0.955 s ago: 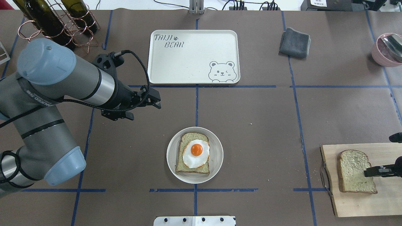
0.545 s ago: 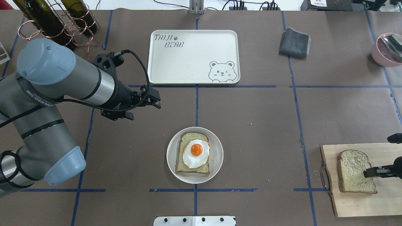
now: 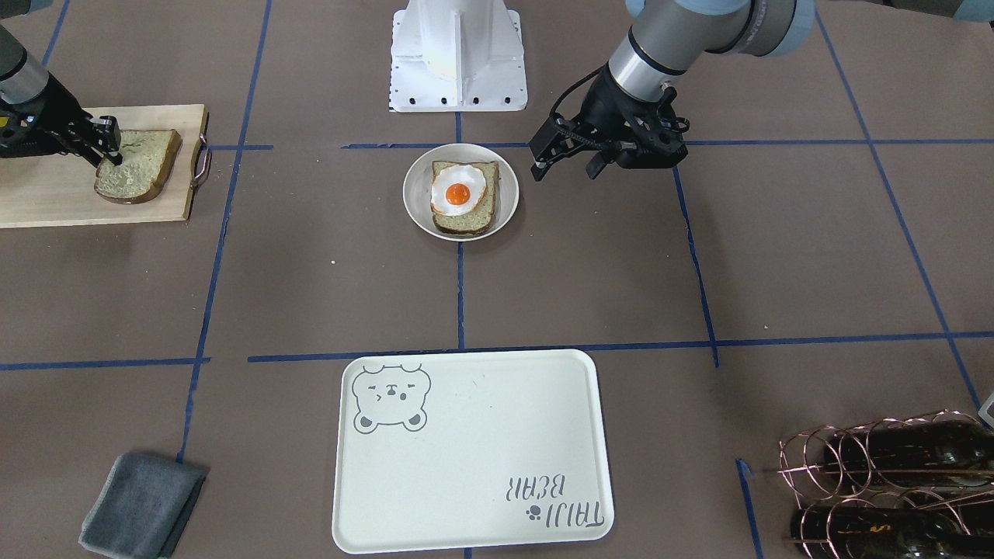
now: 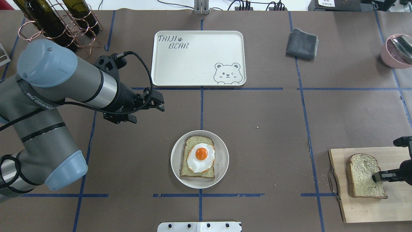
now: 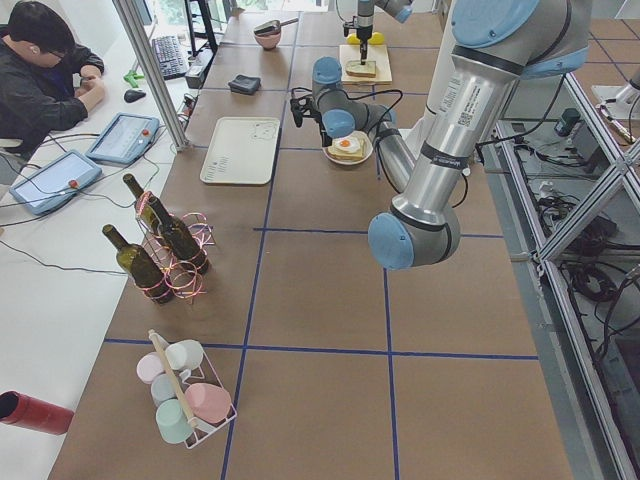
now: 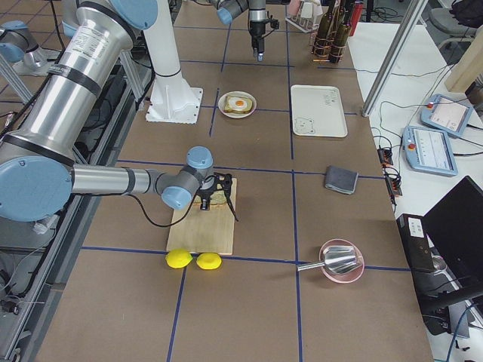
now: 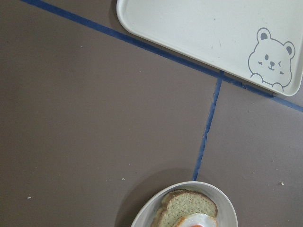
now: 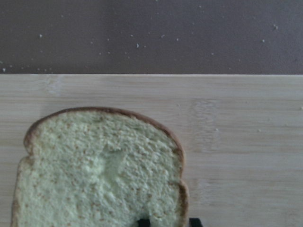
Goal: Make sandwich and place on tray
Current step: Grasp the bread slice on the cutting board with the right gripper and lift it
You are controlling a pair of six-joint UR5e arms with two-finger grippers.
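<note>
Gripping the 2nd slice (image 4: 363,174), still on the board (image 4: 363,212), right fingers (image 4: 381,177) seemingly closing on its edge, suits stacking it on the egg (image 4: 201,157) in the dish (image 4: 222,164); left fingers (image 3: 541,154) hover open, tray (image 4: 199,42) beyond.

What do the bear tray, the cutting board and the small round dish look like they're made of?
Tray: likely matte plastic, even cream surface, printed grey artwork, moulded raised rim. Cutting board: wood or bamboo, pale, straight grain lines, no gloss. Dish: smooth plain white; ceramic or plastic, cannot tell.
</note>
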